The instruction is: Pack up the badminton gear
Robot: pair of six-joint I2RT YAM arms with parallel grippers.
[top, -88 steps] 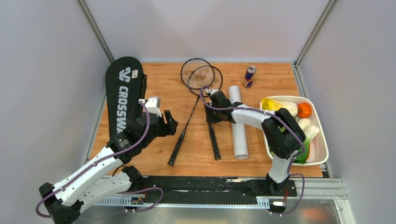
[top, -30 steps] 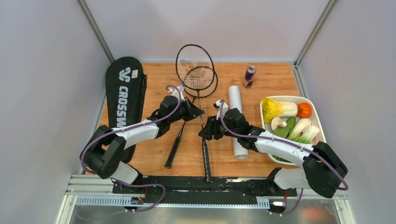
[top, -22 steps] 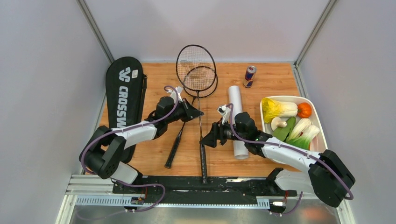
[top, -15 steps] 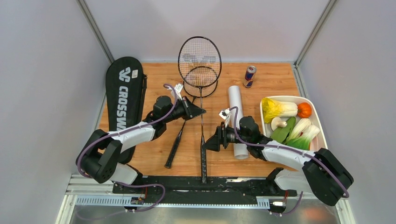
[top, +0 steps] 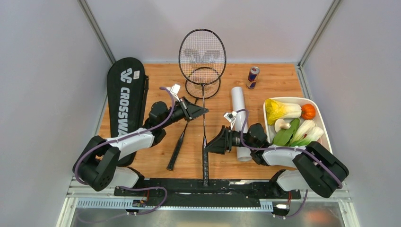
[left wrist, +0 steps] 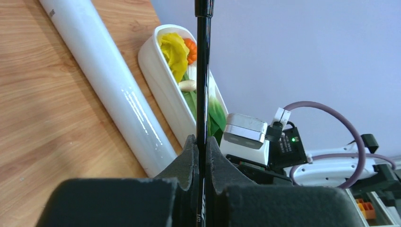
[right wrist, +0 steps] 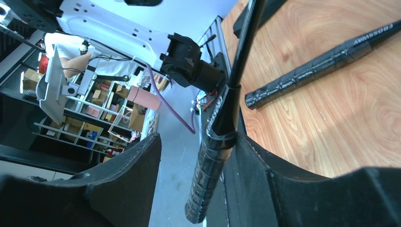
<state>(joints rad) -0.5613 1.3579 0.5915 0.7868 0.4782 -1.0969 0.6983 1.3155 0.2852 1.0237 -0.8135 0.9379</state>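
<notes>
Left wrist view: left gripper [left wrist: 202,142] pinches the racket [left wrist: 203,71] shaft. Right wrist view: right gripper [right wrist: 198,142] spread around its handle. Racket parallels the tube [top: 238,101], head past its far end.

Raised racket [left wrist: 202,71], head past both wrist views' top edges; bag [top: 124,101], near end behind left arm [top: 124,141].

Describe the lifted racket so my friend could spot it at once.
On the wooden table, look between the long black bag and the white tube. Of two thin black rackets there, it is the raised racket, pinched at its shaft by the left fingers, head in the air; the other racket lies flat.
</notes>
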